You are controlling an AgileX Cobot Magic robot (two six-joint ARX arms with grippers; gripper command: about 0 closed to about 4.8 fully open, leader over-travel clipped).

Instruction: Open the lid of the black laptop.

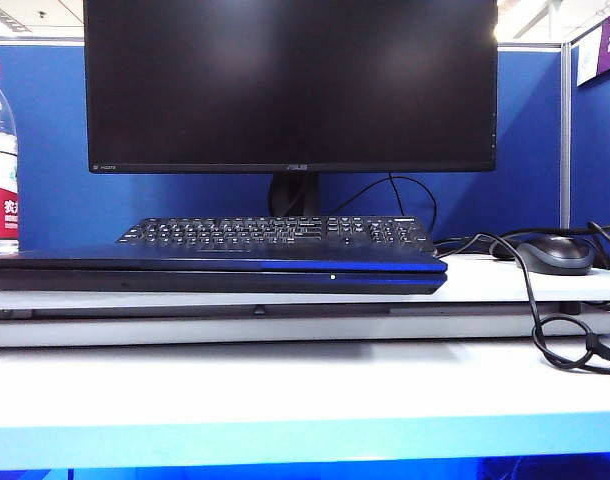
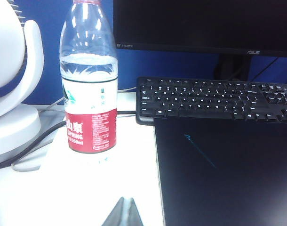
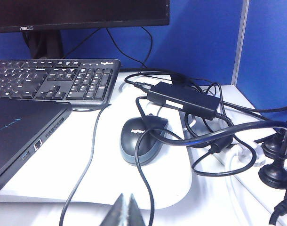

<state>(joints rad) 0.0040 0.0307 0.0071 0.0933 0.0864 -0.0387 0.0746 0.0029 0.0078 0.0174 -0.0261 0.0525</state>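
The black laptop (image 1: 215,270) lies flat on the white desk with its lid (image 1: 215,258) down on the base, a small LED lit on its front edge. The left wrist view shows the lid's top face (image 2: 223,174); the right wrist view shows the laptop's (image 3: 21,136) side with ports. My left gripper (image 2: 126,201) is shut with nothing in it, over the white desk beside the laptop's left edge. My right gripper (image 3: 126,197) is shut and empty too, off the laptop's right side near a cable. Neither gripper appears in the exterior view.
A black keyboard (image 1: 275,232) lies behind the laptop under the ASUS monitor (image 1: 290,85). A water bottle (image 2: 89,80) stands at the left by a white fan (image 2: 11,84). At the right lie a mouse (image 3: 141,139), a power brick (image 3: 183,99) and tangled cables (image 3: 228,136).
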